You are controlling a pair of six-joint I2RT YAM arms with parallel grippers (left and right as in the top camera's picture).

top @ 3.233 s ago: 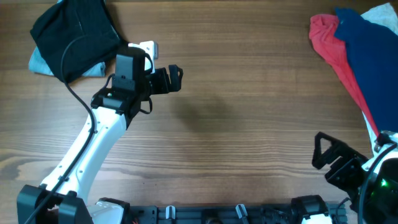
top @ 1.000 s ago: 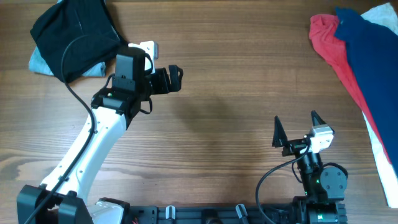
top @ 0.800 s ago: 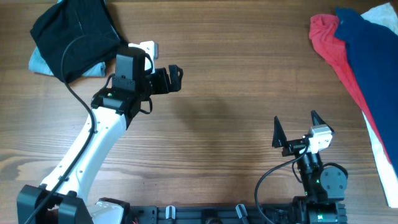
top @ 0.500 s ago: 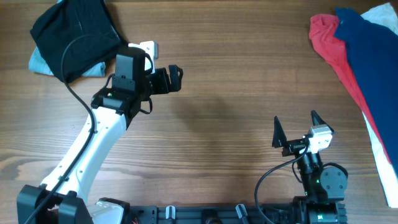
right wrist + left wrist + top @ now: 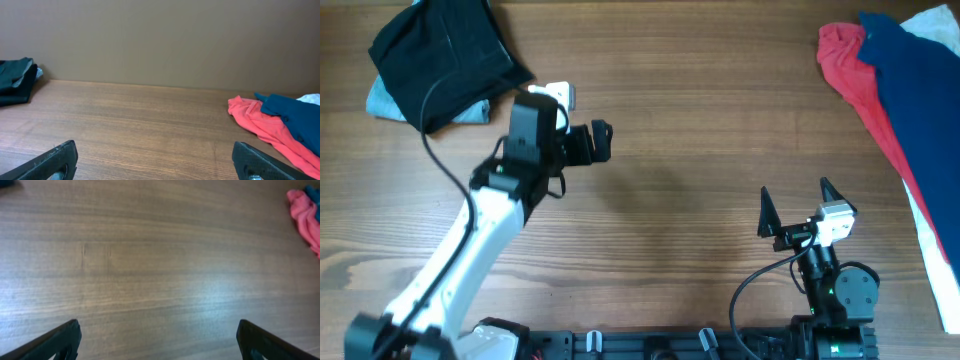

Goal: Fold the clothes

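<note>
**Overhead view.** Locate the black garment (image 5: 440, 60) at the far left corner of the worktop (image 5: 700, 120), gathered into a compact block and resting partly on a light-blue cloth (image 5: 382, 100). Judge the fold as done or nearly so; expect at most a tidying of edges. Find the left claw (image 5: 601, 142) over bare wood, near the garment but apart from it, empty. Find the right claw (image 5: 794, 190) near the front edge, also empty. Note the left arm's cable (image 5: 423, 112) crossing above the garment's near edge: a possible snag. Note a red garment (image 5: 850, 65), a navy garment (image 5: 910, 80) and a scrap of white cloth (image 5: 938, 20) heaped loose at the far right, well apart from both claws.

**Left wrist view.** Shows the fingers (image 5: 55, 342) spread wide over bare wood, nothing between.

**Right wrist view.** Shows this claw likewise spread wide, the black garment as a layered stack at far left, red and navy garments at right, open wood between.
</note>
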